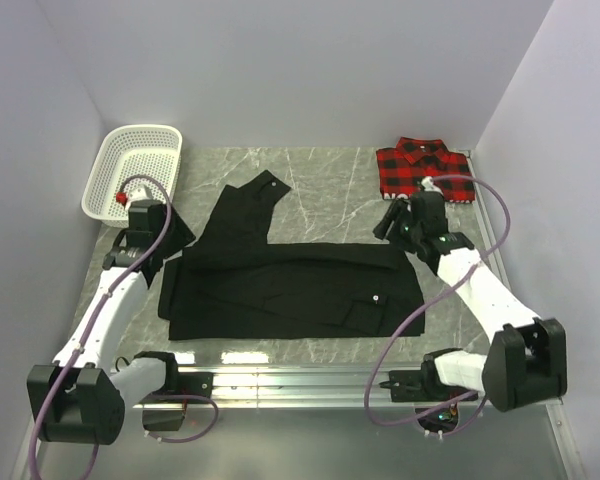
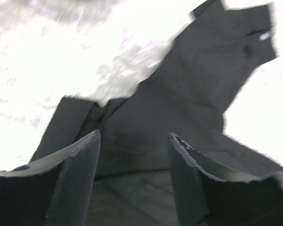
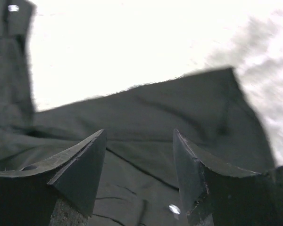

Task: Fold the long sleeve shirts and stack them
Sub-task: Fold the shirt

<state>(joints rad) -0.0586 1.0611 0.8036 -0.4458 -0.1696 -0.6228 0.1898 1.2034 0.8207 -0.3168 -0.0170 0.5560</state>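
The black shirt lies spread across the middle of the marble table, one sleeve pointing to the back. It also shows in the left wrist view and the right wrist view. The red-and-black plaid shirt lies folded at the back right. My left gripper is open and empty over the black shirt's left upper edge. My right gripper is open and empty over its right upper corner.
A white mesh basket stands at the back left corner. Purple-white walls close in the table on three sides. A metal rail runs along the near edge between the arm bases.
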